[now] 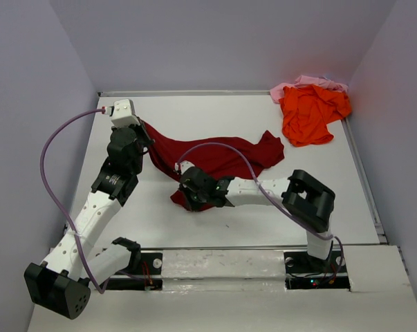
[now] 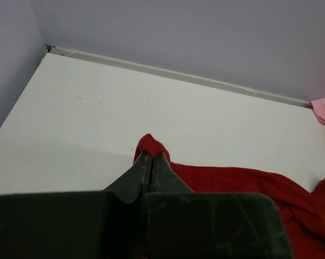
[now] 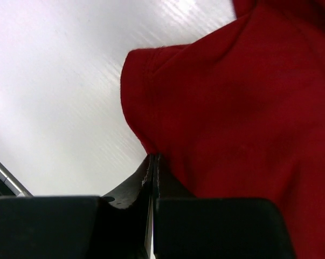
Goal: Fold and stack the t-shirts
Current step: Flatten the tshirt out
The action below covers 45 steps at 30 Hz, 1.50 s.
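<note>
— Whereabouts on the worktop [image 1: 194, 114]?
— Across the middle, as a maroon t-shirt [image 1: 222, 155], held up toward the far left corner by the left gripper [image 2: 149, 157], pinched tight on a tip of cloth.
— And at the right gripper [image 3: 153, 160]?
— Closed fully on a hem nearer the front edge.
— Anything around?
— Heaped in the far right corner, an orange t-shirt [image 1: 308, 114] touching a pink t-shirt [image 1: 301, 81] behind it, well apart from both arms. Looped beside the left arm, a purple cable [image 1: 50, 166].

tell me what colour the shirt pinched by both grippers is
The shirt is dark red; the right wrist view shows it best.
</note>
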Each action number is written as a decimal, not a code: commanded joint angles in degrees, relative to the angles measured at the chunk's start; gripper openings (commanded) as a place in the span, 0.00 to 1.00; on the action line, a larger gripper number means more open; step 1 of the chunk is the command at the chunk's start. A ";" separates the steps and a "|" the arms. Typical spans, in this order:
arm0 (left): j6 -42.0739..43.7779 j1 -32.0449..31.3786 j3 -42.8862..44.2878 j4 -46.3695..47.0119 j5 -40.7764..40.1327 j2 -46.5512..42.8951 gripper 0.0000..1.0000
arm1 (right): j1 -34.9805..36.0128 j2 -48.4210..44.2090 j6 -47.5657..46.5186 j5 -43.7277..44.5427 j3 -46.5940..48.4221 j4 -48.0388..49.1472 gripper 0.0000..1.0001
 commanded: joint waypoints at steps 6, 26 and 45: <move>-0.31 0.25 0.13 2.58 -0.55 -1.31 0.00 | -2.99 -12.58 -6.38 20.27 0.86 -7.94 0.00; -0.22 0.25 0.13 2.67 -0.20 -1.31 0.00 | -16.35 3.49 -11.57 36.89 8.49 -10.14 0.64; -0.31 0.34 0.30 2.58 0.33 -0.78 0.00 | -14.24 -9.07 -9.29 26.97 3.84 -11.55 0.64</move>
